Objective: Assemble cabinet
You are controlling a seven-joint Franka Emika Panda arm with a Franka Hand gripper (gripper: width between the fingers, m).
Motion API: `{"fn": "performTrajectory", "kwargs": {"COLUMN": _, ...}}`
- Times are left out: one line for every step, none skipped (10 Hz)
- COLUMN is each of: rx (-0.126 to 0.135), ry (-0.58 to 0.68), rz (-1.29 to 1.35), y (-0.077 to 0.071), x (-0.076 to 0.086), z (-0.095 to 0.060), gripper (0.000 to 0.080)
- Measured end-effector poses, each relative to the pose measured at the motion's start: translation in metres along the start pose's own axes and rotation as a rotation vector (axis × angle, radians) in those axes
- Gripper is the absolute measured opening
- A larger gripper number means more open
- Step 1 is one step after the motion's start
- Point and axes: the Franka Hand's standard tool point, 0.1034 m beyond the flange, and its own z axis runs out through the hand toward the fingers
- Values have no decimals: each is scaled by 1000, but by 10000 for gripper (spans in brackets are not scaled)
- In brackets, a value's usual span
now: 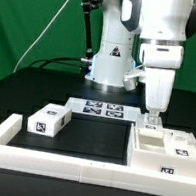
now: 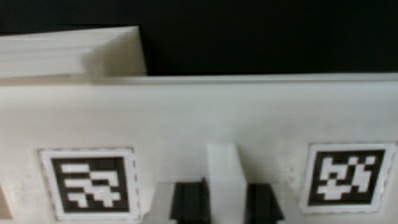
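Note:
The white cabinet body point(image 1: 166, 146) lies at the exterior view's right, inside the border frame, with tags on top. My gripper point(image 1: 151, 120) has come straight down onto its rear left part. In the wrist view the cabinet body point(image 2: 196, 115) fills the picture, with a tag on either side of a narrow white rib point(image 2: 224, 160). My gripper point(image 2: 224, 190) has its two dark fingers point(image 2: 183, 205) close together on either side of that rib, shut on it. A loose white block with a tag point(image 1: 46, 122) lies at the exterior view's left.
The marker board point(image 1: 98, 109) lies flat at the back middle, in front of the arm's base. The low white border frame point(image 1: 67, 162) runs along the front and left. Another white piece point(image 2: 71, 55) shows beyond the cabinet body in the wrist view.

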Motion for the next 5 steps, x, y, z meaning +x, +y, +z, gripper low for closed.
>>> {"fn": "performTrajectory", "kwargs": {"rx": 6, "ry": -4, "rz": -11, "y": 5, "x": 0, "z": 0, "gripper": 70}}
{"fn": "performTrajectory", "kwargs": {"rx": 9, "ry": -5, "rz": -15, "y": 8, "x": -1, "z": -1, "gripper": 70}}
{"fn": "performTrajectory", "kwargs": {"rx": 7, "ry": -5, "rz": -15, "y": 8, "x": 0, "z": -1, "gripper": 70}}
{"fn": "performTrajectory", "kwargs": {"rx": 7, "ry": -5, "rz": -15, "y": 8, "x": 0, "z": -1, "gripper": 70}}
{"fn": "performTrajectory", "kwargs": {"rx": 7, "ry": -5, "rz": -15, "y": 8, "x": 0, "z": -1, "gripper": 70}}
